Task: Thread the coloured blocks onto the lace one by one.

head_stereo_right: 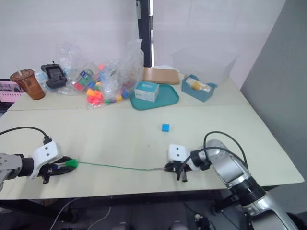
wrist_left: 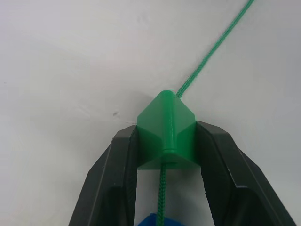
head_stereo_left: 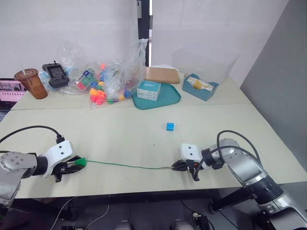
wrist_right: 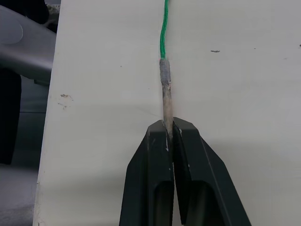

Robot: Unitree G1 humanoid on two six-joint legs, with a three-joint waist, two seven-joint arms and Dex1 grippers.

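Observation:
A thin green lace (head_stereo_left: 127, 166) lies stretched across the near part of the table. My left gripper (head_stereo_left: 76, 165) is shut on a green block (wrist_left: 167, 134) that sits threaded on the lace, with a dark blue block (wrist_left: 153, 221) just behind it on the cord. My right gripper (head_stereo_left: 178, 165) is shut on the lace's stiff grey tip (wrist_right: 165, 96), its fingers (wrist_right: 155, 174) pinched together. A light blue block (head_stereo_left: 170, 126) lies loose on the table beyond the lace, nearer my right gripper.
At the back stand a teal tray (head_stereo_left: 168, 98) with a small box (head_stereo_left: 148, 89), a heap of toy pieces in clear bags (head_stereo_left: 108, 81), a brown cup (head_stereo_left: 31, 82), a blue holder (head_stereo_left: 200, 87) and a clear bin (head_stereo_left: 206, 62). The table's near edge (head_stereo_left: 144, 194) runs close below the lace.

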